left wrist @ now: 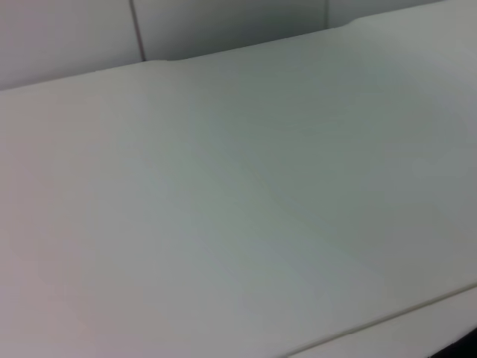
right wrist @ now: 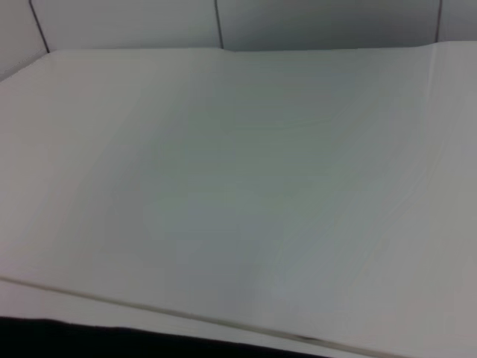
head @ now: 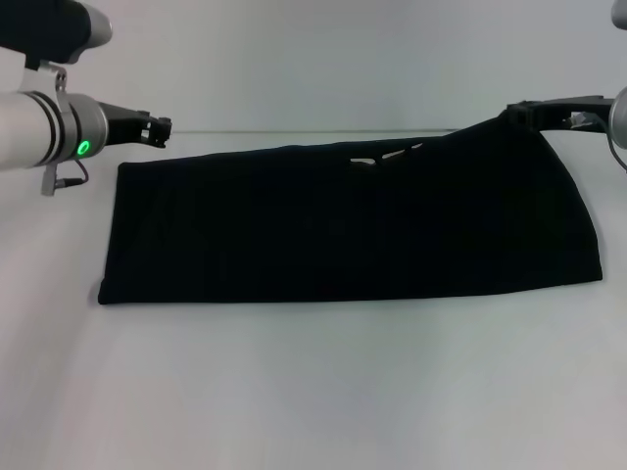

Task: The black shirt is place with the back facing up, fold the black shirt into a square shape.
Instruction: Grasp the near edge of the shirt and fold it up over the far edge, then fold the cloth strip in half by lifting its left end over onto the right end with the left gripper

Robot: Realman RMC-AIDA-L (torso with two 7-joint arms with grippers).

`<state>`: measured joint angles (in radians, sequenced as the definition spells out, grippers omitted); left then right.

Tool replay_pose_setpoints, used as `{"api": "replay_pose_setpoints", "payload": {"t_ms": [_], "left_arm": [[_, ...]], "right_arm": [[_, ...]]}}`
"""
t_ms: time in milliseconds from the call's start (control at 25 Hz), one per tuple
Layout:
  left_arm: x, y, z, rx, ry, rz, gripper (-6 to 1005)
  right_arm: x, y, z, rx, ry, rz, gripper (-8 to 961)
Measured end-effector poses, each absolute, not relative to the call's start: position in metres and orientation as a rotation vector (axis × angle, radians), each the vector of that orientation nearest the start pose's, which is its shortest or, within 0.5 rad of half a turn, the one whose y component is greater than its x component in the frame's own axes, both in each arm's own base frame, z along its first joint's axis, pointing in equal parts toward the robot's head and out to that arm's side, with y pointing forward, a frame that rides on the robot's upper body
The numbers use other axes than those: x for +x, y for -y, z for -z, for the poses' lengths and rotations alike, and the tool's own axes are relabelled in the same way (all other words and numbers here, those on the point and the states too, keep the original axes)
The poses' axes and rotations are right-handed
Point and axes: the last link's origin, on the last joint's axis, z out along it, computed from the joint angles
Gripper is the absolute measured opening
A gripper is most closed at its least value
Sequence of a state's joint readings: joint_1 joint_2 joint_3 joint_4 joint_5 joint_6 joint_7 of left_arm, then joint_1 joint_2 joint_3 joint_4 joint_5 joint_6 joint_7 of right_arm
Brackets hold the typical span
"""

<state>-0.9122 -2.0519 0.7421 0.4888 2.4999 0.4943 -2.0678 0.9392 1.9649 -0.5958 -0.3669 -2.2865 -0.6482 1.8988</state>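
Lying across the white bench point(head: 313, 392), the black shirt point(head: 353, 230) is folded into a long dark band. Its far right corner rises off the surface to the right tool point(head: 529, 114), which appears clamped on that raised cloth, the fabric sloping down from it toward the bench. The rest of the shirt spreads away from this tool toward the left tool point(head: 157, 127), which hangs just beyond the shirt's far left corner without touching it; I cannot tell whether its fingers are open or closed. Small pale marks show near the shirt's far edge, between the two tools. Both wrist views show mostly bare bench.
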Motion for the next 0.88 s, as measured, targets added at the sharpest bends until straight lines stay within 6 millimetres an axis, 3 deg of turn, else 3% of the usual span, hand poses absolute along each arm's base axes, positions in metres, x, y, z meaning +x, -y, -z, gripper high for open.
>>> {"api": "replay_pose_setpoints", "payload": {"t_ms": [80, 360, 480, 720, 800, 880], "left_arm": [[-0.250, -0.489, -0.018, -1.967, 0.891, 0.095, 216], [-0.254, -0.488, -0.021, -1.917, 0.945, 0.128, 520], [-0.252, -0.485, -0.022, -1.946, 0.990, 0.144, 586], [-0.239, -0.466, -0.036, -2.131, 1.133, 0.190, 718], [-0.233, -0.455, -0.042, -2.205, 1.163, 0.202, 762], [-0.230, -0.443, -0.047, -2.270, 1.187, 0.213, 885]], "right_arm": [[0.250, -0.489, -0.035, -2.032, -1.020, -0.294, 245], [0.255, -0.489, -0.049, -2.005, -1.031, -0.314, 412], [0.254, -0.484, -0.053, -2.036, -1.062, -0.342, 483], [0.257, -0.458, -0.064, -2.179, -1.181, -0.424, 688], [0.257, -0.447, -0.065, -2.238, -1.215, -0.461, 686], [0.260, -0.436, -0.063, -2.287, -1.240, -0.486, 684]]}}
